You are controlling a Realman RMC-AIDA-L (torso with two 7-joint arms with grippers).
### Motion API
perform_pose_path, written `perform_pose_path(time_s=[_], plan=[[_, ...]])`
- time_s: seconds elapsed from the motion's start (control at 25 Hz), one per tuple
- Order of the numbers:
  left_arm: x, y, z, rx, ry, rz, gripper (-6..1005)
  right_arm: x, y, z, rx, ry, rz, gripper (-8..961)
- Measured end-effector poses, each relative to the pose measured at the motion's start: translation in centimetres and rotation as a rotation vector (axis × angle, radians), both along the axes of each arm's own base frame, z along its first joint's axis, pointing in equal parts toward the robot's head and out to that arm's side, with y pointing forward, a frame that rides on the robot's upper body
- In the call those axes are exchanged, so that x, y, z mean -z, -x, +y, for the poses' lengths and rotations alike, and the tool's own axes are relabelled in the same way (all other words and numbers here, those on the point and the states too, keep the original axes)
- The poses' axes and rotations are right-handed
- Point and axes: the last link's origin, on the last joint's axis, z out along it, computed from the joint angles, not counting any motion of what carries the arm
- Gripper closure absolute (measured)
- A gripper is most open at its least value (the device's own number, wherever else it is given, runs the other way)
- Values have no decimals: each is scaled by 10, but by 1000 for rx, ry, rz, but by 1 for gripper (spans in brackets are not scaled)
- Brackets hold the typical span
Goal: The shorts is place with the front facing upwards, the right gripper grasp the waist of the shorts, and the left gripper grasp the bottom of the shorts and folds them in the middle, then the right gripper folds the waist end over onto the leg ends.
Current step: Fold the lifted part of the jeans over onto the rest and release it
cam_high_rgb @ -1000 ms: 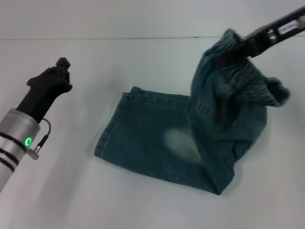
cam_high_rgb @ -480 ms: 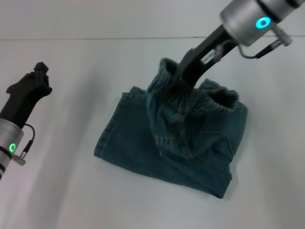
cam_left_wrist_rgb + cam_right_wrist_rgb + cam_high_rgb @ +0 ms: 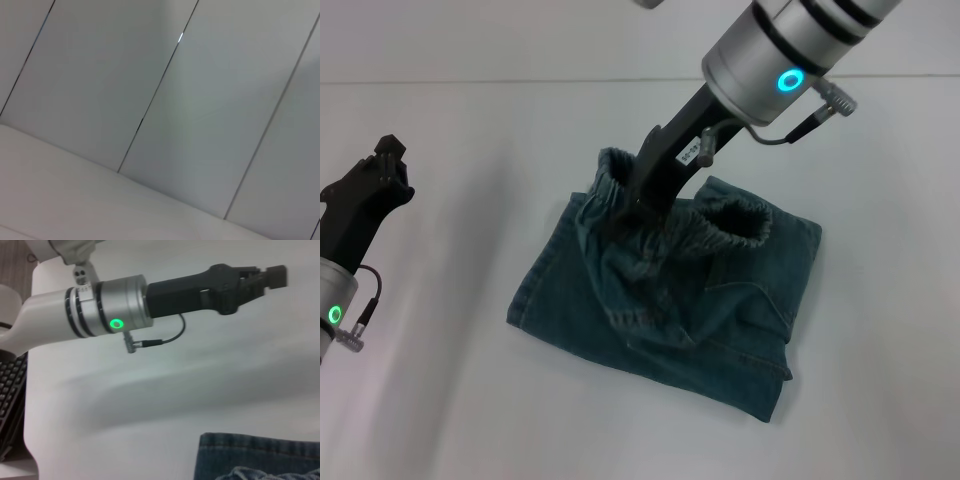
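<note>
Blue denim shorts (image 3: 720, 330) lie folded lengthwise on the white table (image 3: 470, 400), leg ends toward the left. The elastic waist (image 3: 735, 220) is lifted and bunched over the middle of the shorts. My right gripper (image 3: 638, 200) is shut on the waist and holds it above the leg half. In the right wrist view, a strip of denim, the shorts (image 3: 250, 455), shows along the edge. My left gripper (image 3: 385, 165) hovers far left, off the cloth and holding nothing, and the right wrist view also shows this left gripper (image 3: 265, 277) with its fingers together.
White table surface surrounds the shorts on all sides. The table's back edge (image 3: 470, 82) runs along the wall. The left wrist view shows grey wall panels (image 3: 165, 110) and a strip of the white table. A keyboard (image 3: 10, 405) sits beyond the table edge in the right wrist view.
My right gripper has carried the waist leftward and lower, from the far right to over the middle of the shorts. The left arm has drawn back to the left.
</note>
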Motion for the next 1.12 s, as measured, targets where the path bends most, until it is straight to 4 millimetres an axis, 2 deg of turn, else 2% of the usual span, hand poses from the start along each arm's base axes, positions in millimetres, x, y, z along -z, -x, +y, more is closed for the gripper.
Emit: perform_pose_path(time_s=[0.08, 0.52, 0.96, 1.12], plan=[[0, 0, 0, -1, 0, 0, 986, 5, 1, -2, -4, 5, -5, 849], [2, 0, -1, -5, 8, 0, 985, 18, 3, 4, -12, -25, -8, 688], [3, 1, -2, -10, 9, -3, 984, 21, 11, 3, -56, -14, -37, 232], [4, 1, -2, -11, 10, -2, 983, 25, 11, 0, -84, -3, -77, 137]])
